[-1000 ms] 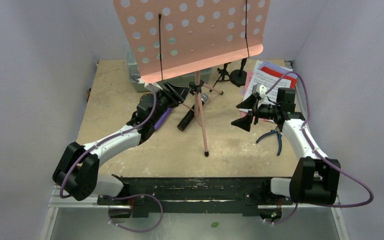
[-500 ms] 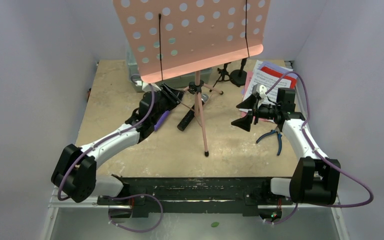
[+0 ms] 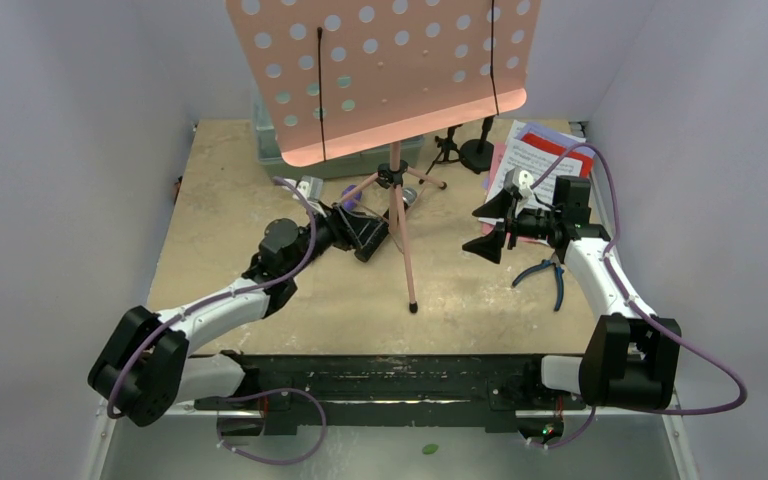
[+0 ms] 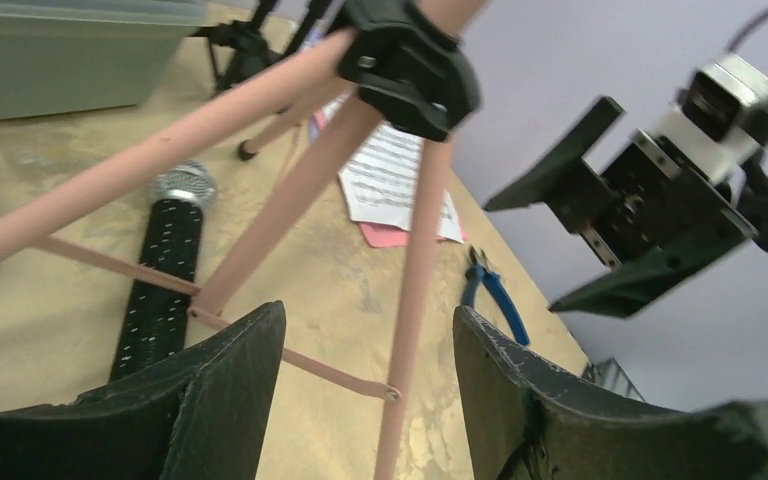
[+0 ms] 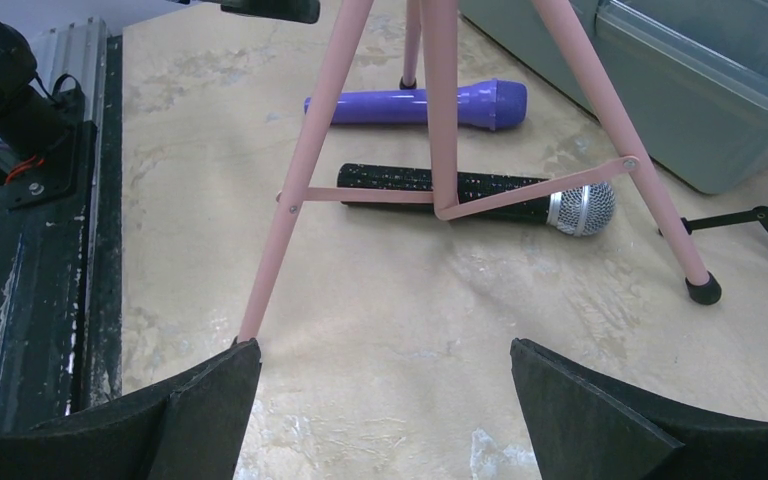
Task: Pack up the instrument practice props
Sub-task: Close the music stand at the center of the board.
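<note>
The pink tripod (image 3: 403,240) stands mid-table with its perforated pink tray (image 3: 380,70) on top. My left gripper (image 3: 365,232) is open and empty beside the tripod legs. In the left wrist view a tripod leg (image 4: 418,290) stands between its open fingers (image 4: 230,390). The black silver-headed microphone (image 5: 470,195) and the purple microphone (image 5: 420,105) lie under the tripod. My right gripper (image 3: 475,229) is open and empty, held above the table right of the tripod. Red and white sheet-music pages (image 3: 540,150) lie at the back right. Small black mic mounts (image 3: 465,148) stand behind the tripod.
A grey-green plastic case (image 3: 268,150) sits at the back left, mostly hidden by the tray; it also shows in the right wrist view (image 5: 660,80). Blue-handled pliers (image 3: 552,275) lie below my right gripper. White walls close in both sides.
My left arm has drawn back from under the tray and swung right, so its open gripper now faces the tripod legs. The right arm has not moved.
</note>
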Controlling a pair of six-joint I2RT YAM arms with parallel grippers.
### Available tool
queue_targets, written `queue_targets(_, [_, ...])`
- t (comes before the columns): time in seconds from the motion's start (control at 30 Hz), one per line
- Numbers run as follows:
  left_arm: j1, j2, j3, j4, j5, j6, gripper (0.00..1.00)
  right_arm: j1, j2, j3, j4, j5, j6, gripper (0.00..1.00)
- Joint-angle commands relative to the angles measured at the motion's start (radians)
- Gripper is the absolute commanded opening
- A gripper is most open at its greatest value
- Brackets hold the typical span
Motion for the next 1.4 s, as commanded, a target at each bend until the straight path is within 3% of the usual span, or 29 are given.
queue_targets(0.0, [0.005,0.032,-0.014,0.240,0.260,0.107,0.62,0.004,-0.005,0.036,-0.004,-0.020,-0.020,0.99])
queue_targets(0.13, [0.005,0.070,-0.033,0.321,0.310,0.140,0.63,0.005,-0.008,0.037,-0.005,-0.019,-0.021,0.99])
queue_targets(0.3, [-0.034,0.071,-0.067,0.334,0.230,0.214,0.63,0.004,-0.010,0.037,-0.007,-0.017,-0.024,0.99])
queue_targets(0.5, [-0.193,0.067,-0.077,0.296,-0.026,0.382,0.66,0.004,-0.008,0.037,-0.008,-0.017,-0.025,0.99])
queue_targets(0.7, [-0.251,0.089,-0.065,0.282,-0.246,0.338,0.75,0.004,-0.008,0.037,-0.008,-0.017,-0.027,0.99])
queue_targets(0.83, [-0.284,0.100,0.019,0.110,-0.387,0.275,0.75,0.004,-0.007,0.037,-0.010,-0.017,-0.028,0.99])
queue_targets(1.37, [-0.329,0.224,0.157,-0.020,-0.429,0.207,0.66,0.004,-0.005,0.037,-0.010,-0.018,-0.030,0.99])
